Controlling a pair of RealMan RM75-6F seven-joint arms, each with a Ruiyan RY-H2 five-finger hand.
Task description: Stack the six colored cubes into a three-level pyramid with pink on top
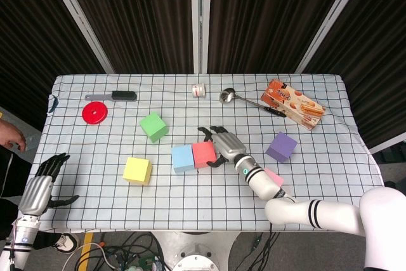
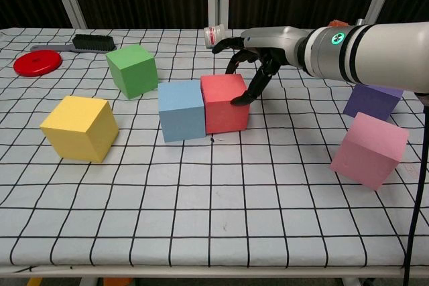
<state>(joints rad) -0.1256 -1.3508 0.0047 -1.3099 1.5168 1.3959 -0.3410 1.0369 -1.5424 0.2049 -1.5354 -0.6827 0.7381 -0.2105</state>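
Observation:
A red cube (image 1: 203, 154) (image 2: 224, 103) and a blue cube (image 1: 183, 158) (image 2: 181, 110) stand side by side, touching, mid-table. My right hand (image 1: 223, 144) (image 2: 251, 55) arches over the red cube's right side, fingers spread, fingertips touching that face, gripping nothing. The green cube (image 1: 154, 126) (image 2: 132, 70) lies behind and to the left, the yellow cube (image 1: 137, 170) (image 2: 79, 127) at the front left. The purple cube (image 1: 281, 146) (image 2: 373, 101) sits to the right. The pink cube (image 1: 274, 176) (image 2: 369, 150) is tilted, partly hidden by my forearm in the head view. My left hand (image 1: 41, 185) hangs open over the table's front left corner.
Along the back lie a red disc (image 1: 94, 113) (image 2: 37, 63), a black brush (image 1: 120, 96) (image 2: 90, 42), a small white bottle (image 1: 199, 90) (image 2: 213, 35), a metal spoon (image 1: 231, 96) and a snack box (image 1: 293, 103). Cables lie below the front edge.

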